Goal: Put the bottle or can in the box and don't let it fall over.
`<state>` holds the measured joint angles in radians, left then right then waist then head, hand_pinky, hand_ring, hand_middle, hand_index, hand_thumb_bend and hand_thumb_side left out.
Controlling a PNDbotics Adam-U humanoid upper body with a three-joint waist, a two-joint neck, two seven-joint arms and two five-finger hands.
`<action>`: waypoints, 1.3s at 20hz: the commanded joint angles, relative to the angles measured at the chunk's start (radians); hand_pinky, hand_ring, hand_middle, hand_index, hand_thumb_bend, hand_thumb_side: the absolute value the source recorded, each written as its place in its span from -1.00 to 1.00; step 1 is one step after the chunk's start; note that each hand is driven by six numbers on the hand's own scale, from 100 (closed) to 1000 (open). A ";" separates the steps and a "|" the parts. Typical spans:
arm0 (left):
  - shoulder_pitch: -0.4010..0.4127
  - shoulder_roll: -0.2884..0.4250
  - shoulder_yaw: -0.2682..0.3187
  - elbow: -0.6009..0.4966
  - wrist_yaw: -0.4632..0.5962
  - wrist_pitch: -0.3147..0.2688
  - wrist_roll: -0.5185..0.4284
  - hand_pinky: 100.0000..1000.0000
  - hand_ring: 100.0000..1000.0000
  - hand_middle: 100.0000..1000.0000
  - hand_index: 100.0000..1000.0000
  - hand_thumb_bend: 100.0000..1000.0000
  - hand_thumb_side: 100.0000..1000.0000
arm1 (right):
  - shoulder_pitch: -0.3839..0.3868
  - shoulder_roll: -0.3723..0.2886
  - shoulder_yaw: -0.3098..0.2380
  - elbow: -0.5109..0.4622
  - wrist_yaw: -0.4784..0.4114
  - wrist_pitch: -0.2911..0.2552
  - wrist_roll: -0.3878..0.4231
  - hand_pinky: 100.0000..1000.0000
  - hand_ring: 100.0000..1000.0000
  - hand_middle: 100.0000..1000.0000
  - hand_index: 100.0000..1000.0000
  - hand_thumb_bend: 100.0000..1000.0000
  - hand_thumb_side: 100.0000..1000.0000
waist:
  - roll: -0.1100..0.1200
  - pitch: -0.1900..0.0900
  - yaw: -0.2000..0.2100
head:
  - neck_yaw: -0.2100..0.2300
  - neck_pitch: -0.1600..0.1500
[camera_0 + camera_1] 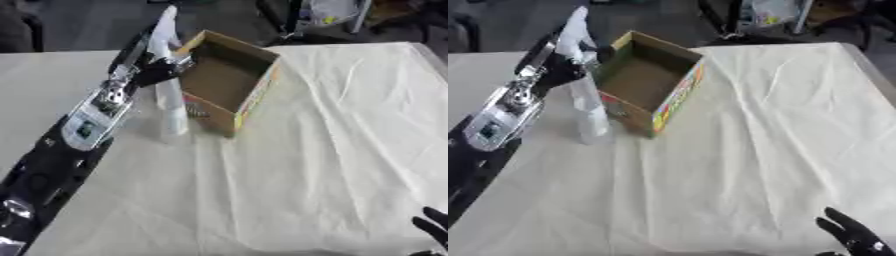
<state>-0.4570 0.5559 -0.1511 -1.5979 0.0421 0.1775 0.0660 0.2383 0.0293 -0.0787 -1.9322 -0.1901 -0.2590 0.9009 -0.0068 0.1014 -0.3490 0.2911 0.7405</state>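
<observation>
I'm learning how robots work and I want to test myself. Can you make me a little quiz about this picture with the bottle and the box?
1. True or false: the white bottle is already inside the cardboard box.
2. Which hand is on the bottle? A) left hand B) right hand C) both hands
3. Fill in: the box is open at the top and looks ____ inside.

Key:
1. False. The bottle stands upright outside the box, just by its left side.
2. A. The left hand is curled round the bottle's upper part; the right hand rests open at the lower right corner.
3. Empty.
</observation>
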 commanded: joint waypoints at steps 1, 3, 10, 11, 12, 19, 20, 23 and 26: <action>-0.027 0.032 0.001 -0.006 -0.004 -0.003 -0.008 0.86 1.00 0.45 0.91 0.30 0.01 | -0.003 -0.003 0.004 -0.010 0.003 -0.010 0.006 0.26 1.00 1.00 1.00 -1.00 -0.18 | -0.001 -0.006 -0.002 | 0.004 -0.013; -0.031 0.033 -0.001 -0.003 -0.004 -0.004 -0.011 0.86 1.00 0.44 0.91 0.29 0.01 | -0.003 -0.003 0.005 -0.010 0.003 -0.010 0.006 0.26 1.00 1.00 1.00 -1.00 -0.18 | -0.001 -0.005 -0.003 | 0.004 -0.013; -0.039 0.036 -0.006 0.003 -0.007 -0.004 -0.017 0.82 1.00 0.23 0.82 0.23 -0.03 | -0.004 -0.004 0.005 -0.011 0.002 -0.010 0.006 0.26 1.00 1.00 1.00 -1.00 -0.18 | 0.000 -0.005 -0.005 | 0.005 -0.013; -0.039 0.036 -0.006 0.004 -0.007 -0.004 -0.016 0.82 1.00 0.20 0.81 0.22 -0.04 | -0.004 -0.005 0.006 -0.011 0.002 -0.010 0.006 0.26 1.00 1.00 1.00 -1.00 -0.18 | 0.000 -0.005 -0.005 | 0.005 -0.013; -0.040 0.036 -0.007 0.004 -0.007 -0.004 -0.016 0.81 0.98 0.16 0.80 0.21 -0.04 | -0.004 -0.005 0.006 -0.011 0.002 -0.010 0.006 0.26 1.00 1.00 1.00 -1.00 -0.18 | 0.000 -0.005 -0.005 | 0.005 -0.013; -0.041 0.034 -0.005 0.008 0.003 0.003 0.002 0.68 0.63 -0.32 0.45 -0.04 -0.19 | -0.005 -0.005 0.005 -0.010 0.001 -0.009 0.006 0.26 1.00 1.00 1.00 -1.00 -0.18 | 0.001 -0.005 -0.006 | 0.006 -0.013; -0.041 0.034 -0.005 0.008 0.007 0.006 0.007 0.67 0.60 -0.37 0.42 -0.09 -0.20 | -0.005 -0.005 0.005 -0.010 0.001 -0.008 0.006 0.26 1.00 1.00 1.00 -1.00 -0.18 | 0.001 -0.005 -0.006 | 0.006 -0.013; -0.044 0.035 -0.005 0.008 0.021 0.013 0.028 0.59 0.40 -0.64 0.20 -0.24 -0.24 | -0.005 -0.005 0.004 -0.010 0.000 -0.008 0.006 0.26 1.00 1.00 1.00 -1.00 -0.18 | 0.001 -0.005 -0.006 | 0.007 -0.013; -0.049 0.037 -0.003 0.003 0.042 0.023 0.058 0.51 0.18 -0.88 -0.01 -0.46 -0.22 | -0.006 -0.004 0.005 -0.008 0.001 -0.007 0.006 0.26 1.00 1.00 1.00 -1.00 -0.18 | 0.001 -0.005 -0.007 | 0.008 -0.013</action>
<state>-0.4850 0.5611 -0.1627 -1.5800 0.0748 0.1986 0.1095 0.2379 0.0301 -0.0734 -1.9322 -0.1901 -0.2590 0.9010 -0.0072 0.1031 -0.3554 0.2971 0.7359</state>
